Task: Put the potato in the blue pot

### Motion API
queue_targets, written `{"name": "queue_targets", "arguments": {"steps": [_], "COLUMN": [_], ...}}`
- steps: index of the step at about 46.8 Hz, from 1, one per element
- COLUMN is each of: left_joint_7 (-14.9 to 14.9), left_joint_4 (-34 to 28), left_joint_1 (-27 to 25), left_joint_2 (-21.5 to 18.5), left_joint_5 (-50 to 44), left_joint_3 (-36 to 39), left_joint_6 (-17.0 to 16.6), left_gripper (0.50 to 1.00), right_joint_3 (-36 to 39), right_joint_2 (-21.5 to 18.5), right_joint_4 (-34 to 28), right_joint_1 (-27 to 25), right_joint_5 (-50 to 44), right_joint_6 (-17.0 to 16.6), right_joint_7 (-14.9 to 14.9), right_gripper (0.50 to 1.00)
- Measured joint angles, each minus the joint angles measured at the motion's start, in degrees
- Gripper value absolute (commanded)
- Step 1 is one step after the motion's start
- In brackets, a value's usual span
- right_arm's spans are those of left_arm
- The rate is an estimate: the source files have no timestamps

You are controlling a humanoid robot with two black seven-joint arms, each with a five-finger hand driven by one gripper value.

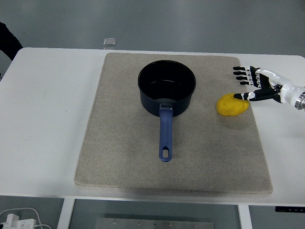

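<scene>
Lumpy yellow potato (232,105) lies on the beige rectangular mat (124,157), right of the dark blue metal pot with blue handle (167,87), well apart from it. Right black-and-white robot hand (255,86) sits just beside the potato's upper right, fingers (242,75) spread and holding nothing, thumb tip touching or nearly touching the potato's top edge. Left hand not in view. Step in hand looks like the reach-to-grasp: the hand should come lower and over the potato, wrap fingers around both sides before lifting, avoid nudging it off the mat. Pot stands upright, looks empty, handle pointing toward the near edge of the white surface (47,109).
</scene>
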State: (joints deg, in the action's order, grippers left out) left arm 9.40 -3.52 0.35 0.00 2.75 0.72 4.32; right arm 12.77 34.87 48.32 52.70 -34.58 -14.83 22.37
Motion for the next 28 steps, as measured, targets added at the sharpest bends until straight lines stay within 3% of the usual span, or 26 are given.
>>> {"name": "queue_targets", "arguments": {"steps": [6,28], "left_joint_7": [0.0,0.0], "left_joint_4": [0.0,0.1], "left_joint_1": [0.0,0.0], "left_joint_2": [0.0,0.0], "left_joint_5": [0.0,0.0], "left_joint_3": [0.0,0.0], "left_joint_6": [0.0,0.0], "left_gripper": [0.996,0.996], "right_joint_3": [-1.8,-2.6], "right_joint_2": [0.1,-0.1], "right_joint_4": [0.0,0.0], "right_joint_1": [-0.1,-2.7], "right_joint_5": [-1.1,-2.5], "right_joint_6": [0.5,3.9], "right_joint_7": [2.1,4.4], "right_gripper": [0.924,0.917]}}
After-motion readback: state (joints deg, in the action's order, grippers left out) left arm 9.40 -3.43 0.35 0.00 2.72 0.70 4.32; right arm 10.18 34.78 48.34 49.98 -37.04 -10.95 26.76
